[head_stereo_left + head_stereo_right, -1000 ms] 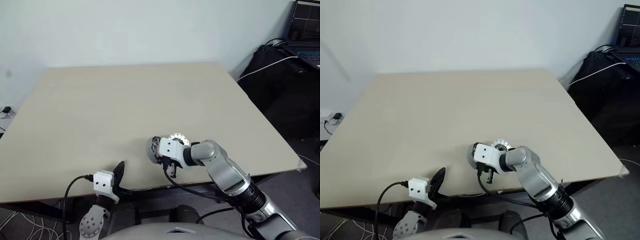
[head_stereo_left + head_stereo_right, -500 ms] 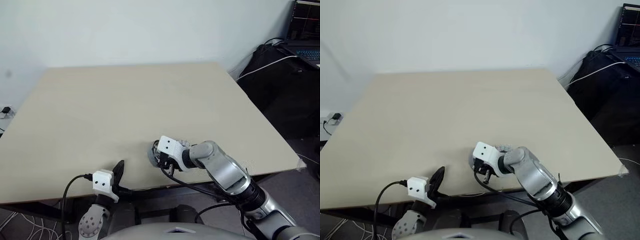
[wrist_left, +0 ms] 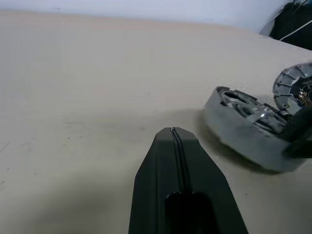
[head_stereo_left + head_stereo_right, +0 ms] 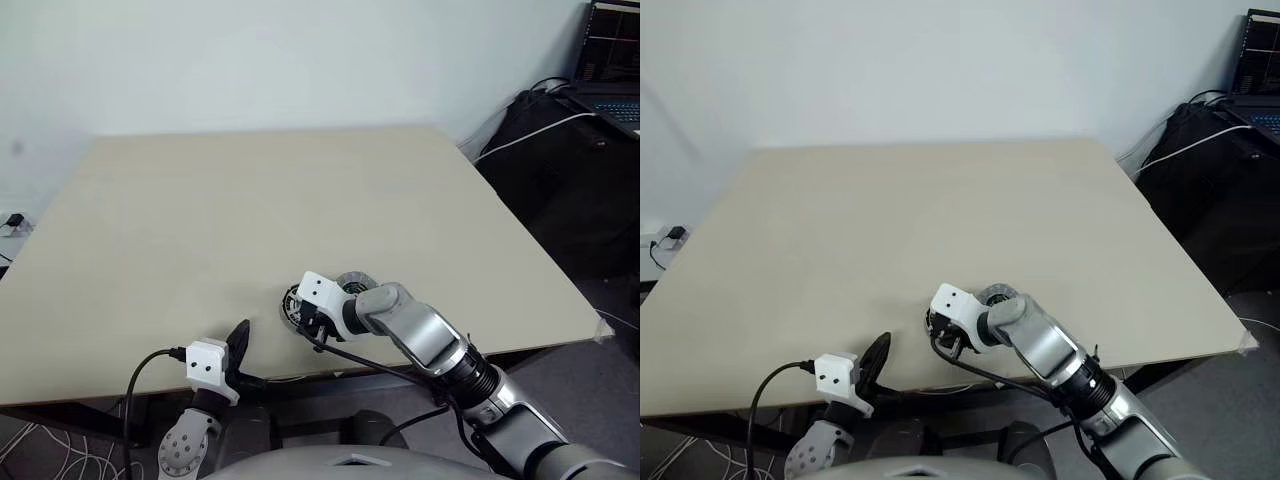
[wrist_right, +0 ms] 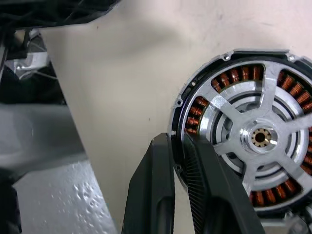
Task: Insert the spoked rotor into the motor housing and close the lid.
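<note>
Right gripper (image 5: 178, 146): jaws narrow, closed across the near rim of the motor housing (image 5: 243, 136), one black finger (image 5: 156, 195) outside the rim, the other on the inner side. The rim sits in the slim gap between them.

In the left eye view this gripper (image 4: 305, 318) sits low and centre in the frame, pointing down and toward frame left, just in from the table's near edge.

Housing: a dark ring, copper-coloured windings all round, silvery spoked centre with a small brass-coloured hub. In the left wrist view it (image 3: 243, 131) looks tipped, its left side higher than its right; I cannot tell whether the right side is lifted clear.

Silver ridged disc (image 4: 352, 282): just behind and right of the housing, close to it. Possibly the lid, but too small to be sure. The left wrist view shows its shiny ribbed edge (image 3: 292, 90) at far right.

Left gripper (image 3: 174, 134): fingers pressed together, nothing between them. It points level across the table (image 4: 250, 200) from the lower left (image 4: 238, 345), apart from the housing.

Upper right of the frame, beyond the table: a dark bag (image 4: 540, 125) with a white cable (image 4: 530, 130) across it.
</note>
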{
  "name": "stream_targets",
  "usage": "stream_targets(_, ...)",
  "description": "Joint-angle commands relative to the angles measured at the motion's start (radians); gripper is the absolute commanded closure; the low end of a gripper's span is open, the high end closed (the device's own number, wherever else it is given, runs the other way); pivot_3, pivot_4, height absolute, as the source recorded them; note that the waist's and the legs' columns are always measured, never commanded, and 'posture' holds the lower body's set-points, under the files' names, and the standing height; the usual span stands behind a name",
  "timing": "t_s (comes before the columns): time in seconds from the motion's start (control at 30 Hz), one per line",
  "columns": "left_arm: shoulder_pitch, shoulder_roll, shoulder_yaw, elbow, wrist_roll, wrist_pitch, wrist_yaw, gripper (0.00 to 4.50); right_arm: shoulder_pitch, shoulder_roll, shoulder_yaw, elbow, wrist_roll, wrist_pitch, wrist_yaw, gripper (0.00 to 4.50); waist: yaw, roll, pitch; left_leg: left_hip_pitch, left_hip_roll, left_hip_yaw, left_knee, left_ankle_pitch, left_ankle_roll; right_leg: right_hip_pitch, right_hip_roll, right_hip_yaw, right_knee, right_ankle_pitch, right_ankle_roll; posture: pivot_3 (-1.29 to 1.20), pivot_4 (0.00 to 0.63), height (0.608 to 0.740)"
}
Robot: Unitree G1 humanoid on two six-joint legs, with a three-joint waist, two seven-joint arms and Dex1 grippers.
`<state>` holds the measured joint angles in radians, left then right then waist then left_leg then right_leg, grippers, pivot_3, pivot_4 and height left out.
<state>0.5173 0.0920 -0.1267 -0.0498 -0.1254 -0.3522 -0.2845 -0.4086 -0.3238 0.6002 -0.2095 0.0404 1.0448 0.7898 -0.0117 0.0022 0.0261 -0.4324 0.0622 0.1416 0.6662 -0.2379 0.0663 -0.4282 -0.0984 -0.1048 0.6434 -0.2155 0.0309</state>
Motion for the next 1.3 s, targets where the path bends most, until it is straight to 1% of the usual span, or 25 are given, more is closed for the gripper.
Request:
stream_targets(0.03,-0.004,0.0,-0.001,-0.045,0.002,-0.007,0.001,4.5,-0.009,-0.002,-0.034,0.044,-0.01,-0.006,-0.058,4.06,-0.001,0.0,-0.001,0.0,0.0,0.0,0.0,0.0,0.0,0.0,0.0,0.0,0.0,0.0,0.0,0.0,0.0,0.74)
stream_targets(0.07,-0.004,0.0,-0.001,-0.045,0.002,-0.008,0.002,4.5,-0.011,0.005,-0.035,0.045,-0.006,-0.006,-0.065,3.69,-0.001,0.0,-0.001,0.001,0.0,0.0,0.0,0.0,0.0,0.0,0.0,0.0,0.0,0.0,0.0,0.0,0.0,0.74)
stream_targets(0.1,-0.004,0.0,-0.001,-0.045,0.002,-0.008,0.002,4.5,-0.012,0.01,-0.035,0.047,-0.002,-0.007,-0.071,3.47,-0.001,0.0,-0.001,0.001,0.0,0.0,0.0,0.0,0.0,0.0,-0.001,0.0,0.0,0.0,0.0,0.0,0.0,0.74)
stream_targets(0.2,-0.002,-0.003,-0.006,-0.051,0.006,-0.006,0.005,4.5,-0.015,0.028,-0.04,0.048,0.011,-0.012,-0.09,2.56,0.0,0.001,-0.001,0.001,0.0,0.0,0.0,0.0,0.0,0.0,-0.003,-0.002,0.0,0.0,0.0,0.0,0.0,0.74)
stream_targets(0.3,0.007,-0.003,-0.009,-0.065,0.007,-0.002,0.007,4.5,-0.016,0.051,-0.056,0.036,0.033,-0.014,-0.102,1.65,-0.003,0.001,-0.001,0.001,0.0,0.0,-0.001,0.0,0.0,0.0,-0.009,-0.006,0.0,0.0,0.0,0.0,0.0,0.74)
stream_targets(0.43,0.017,-0.001,-0.009,-0.086,0.005,0.007,0.006,4.5,-0.018,0.113,-0.123,-0.002,0.094,0.006,-0.123,1.65,-0.005,0.002,0.0,0.001,0.001,0.0,-0.001,0.0,0.0,0.0,-0.01,-0.01,0.0,0.001,0.0,0.0,0.0,0.74)
stream_targets(0.53,0.016,0.0,-0.007,-0.095,0.004,0.017,0.006,4.5,-0.018,0.173,-0.186,-0.03,0.136,0.025,-0.159,1.65,-0.004,0.002,0.0,0.0,0.001,0.0,-0.002,0.0,0.0,-0.001,-0.009,-0.011,0.0,0.001,0.0,0.0,0.0,0.74)
stream_targets(0.57,0.013,0.0,-0.006,-0.096,0.004,0.022,0.006,4.5,-0.017,0.205,-0.221,-0.037,0.15,0.031,-0.185,2.03,-0.004,0.002,0.0,0.0,0.0,0.0,-0.003,0.0,0.0,-0.001,-0.008,-0.011,0.0,0.001,0.0,0.0,0.0,0.74)
stream_targets(0.6,0.011,0.001,-0.005,-0.097,0.005,0.025,0.007,4.5,-0.016,0.232,-0.249,-0.044,0.158,0.031,-0.208,2.25,-0.005,0.002,0.0,0.0,0.001,0.0,-0.003,0.0,-0.001,-0.001,-0.007,-0.011,-0.001,0.0,0.0,0.0,0.0,0.74)
stream_targets(0.7,0.005,0.002,-0.003,-0.099,0.007,0.033,0.007,4.5,-0.015,0.29,-0.316,-0.067,0.157,-0.018,-0.285,3.22,-0.003,0.002,0.0,-0.001,0.0,0.0,-0.003,0.0,-0.001,-0.001,-0.007,-0.011,-0.001,0.0,0.0,0.0,0.0,0.74)
stream_targets(0.8,0.003,0.009,-0.003,-0.101,0.013,0.038,0.004,4.5,-0.013,0.295,-0.343,-0.096,0.124,-0.105,-0.356,4.25,-0.002,0.003,0.0,-0.001,0.0,0.0,-0.003,0.0,-0.001,-0.001,-0.008,-0.012,-0.001,0.0,0.0,0.0,0.0,0.74)
stream_targets(0.83,0.002,0.014,-0.005,-0.103,0.017,0.04,0.002,4.5,-0.011,0.289,-0.35,-0.106,0.114,-0.132,-0.376,4.47,-0.002,0.003,0.0,-0.001,0.0,0.0,-0.003,0.0,-0.001,-0.001,-0.008,-0.012,-0.001,0.0,0.0,0.0,0.0,0.74)
stream_targets(0.93,-0.002,0.026,-0.008,-0.109,0.029,0.046,0.001,4.5,0.002,0.236,-0.347,-0.122,0.06,-0.231,-0.421,4.47,-0.003,0.003,0.001,-0.001,0.0,0.0,-0.003,0.0,-0.001,-0.001,-0.008,-0.012,-0.002,0.0,0.0,0.0,0.0,0.74)
stream_targets(1.0,-0.005,0.038,-0.008,-0.114,0.041,0.049,0.0,4.5,0.037,0.194,-0.371,-0.123,0.005,-0.3,-0.479,4.47,-0.003,0.003,0.001,-0.001,0.0,0.0,-0.004,0.0,-0.001,-0.001,-0.008,-0.012,-0.002,0.0,0.0,0.0,0.0,0.74)
stream_targets(1.07,-0.007,0.047,-0.007,-0.116,0.043,0.051,-0.006,4.5,0.086,0.11,-0.355,-0.112,-0.087,-0.412,-0.523,4.47,-0.001,0.004,0.001,-0.001,0.0,0.0,-0.005,0.0,-0.001,-0.001,-0.008,-0.012,-0.002,0.0,0.0,0.0,0.0,0.74)
stream_targets(1.17,-0.01,0.062,-0.014,-0.118,0.05,0.055,-0.019,4.5,0.155,0.039,-0.359,-0.096,-0.154,-0.465,-0.564,4.47,-0.003,0.004,0.001,-0.001,-0.001,0.001,-0.005,0.0,-0.001,-0.001,-0.008,-0.012,-0.003,0.0,0.0,0.0,0.0,0.74)
stream_targets(1.27,-0.017,0.083,-0.023,-0.116,0.051,0.058,-0.039,4.5,0.251,-0.035,-0.377,-0.077,-0.232,-0.514,-0.614,4.47,-0.005,0.004,0.001,-0.001,-0.001,0.001,-0.004,0.0,-0.001,-0.001,-0.008,-0.012,-0.002,0.0,0.0,0.0,0.0,0.74)
stream_targets(1.3,-0.022,0.09,-0.025,-0.109,0.049,0.056,-0.049,4.5,0.296,-0.042,-0.399,-0.072,-0.238,-0.508,-0.631,4.47,-0.005,0.004,0.001,0.0,-0.001,0.001,-0.004,0.0,-0.001,-0.001,-0.008,-0.012,-0.002,0.0,0.0,0.0,0.0,0.74)
